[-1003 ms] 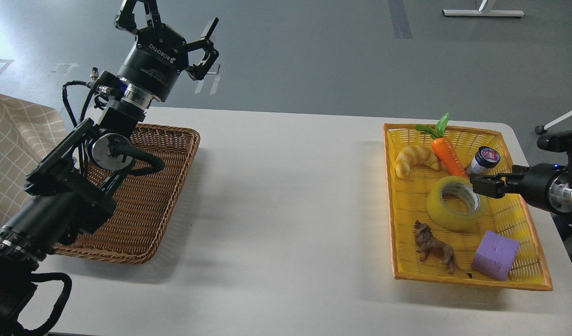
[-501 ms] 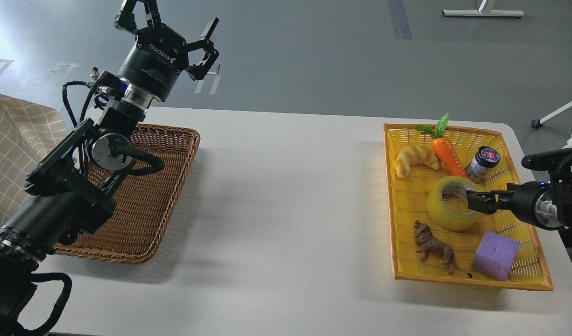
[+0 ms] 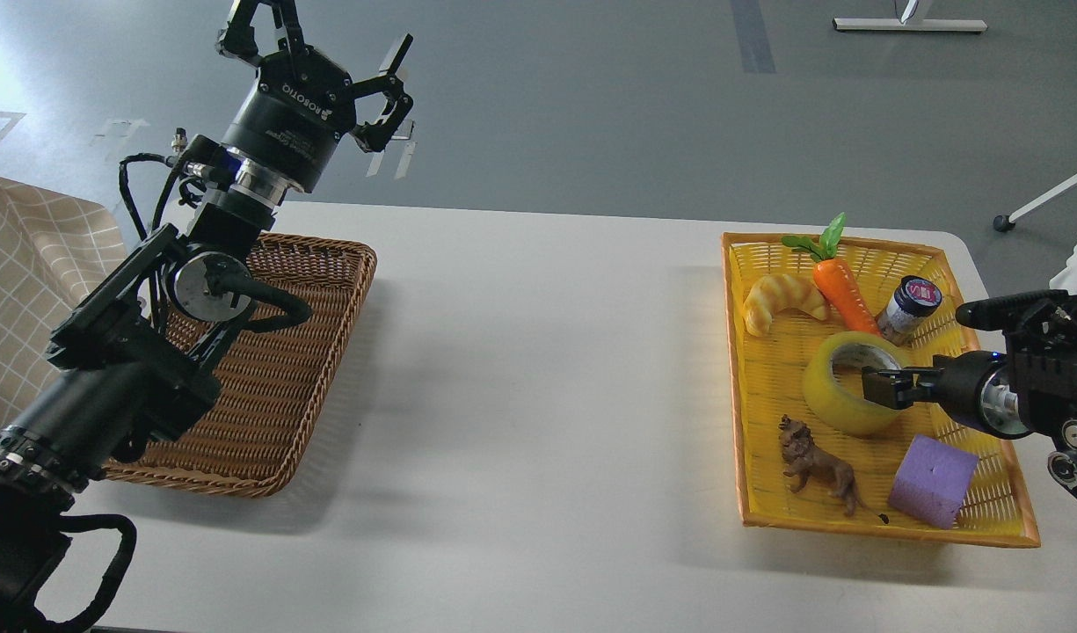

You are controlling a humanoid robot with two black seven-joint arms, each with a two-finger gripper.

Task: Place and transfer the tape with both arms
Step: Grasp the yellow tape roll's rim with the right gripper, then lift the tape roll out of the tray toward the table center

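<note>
At far left, the left gripper [image 3: 327, 57] is raised well above the brown wicker basket [image 3: 327, 290], its fingers spread wide and holding nothing; it waits clear of the work. The white table [image 3: 538, 369] between the two baskets is bare where it shows, which suits a set-down or hand-over point. At right, the yellow basket [image 3: 855, 523] holds a croissant [image 3: 780, 297], a toy carrot [image 3: 841, 290], a small dark jar [image 3: 909, 306], a toy lion [image 3: 815, 464], a purple foam cube [image 3: 932, 480] and the tape [image 3: 833, 400], which lies flat near the basket's middle with its core opening upward. The right gripper [image 3: 881, 387] reaches in from the right edge and sits at the roll's near-right rim, over the core; it is seen small and dark, so whether its fingers are spread or closed cannot be told. The step in hand appears to be the grasp. To do it well, one finger should probably enter the core and the other pass outside the wall, closing squarely before a straight lift that clears the jar, lion and cube nearby.
</note>
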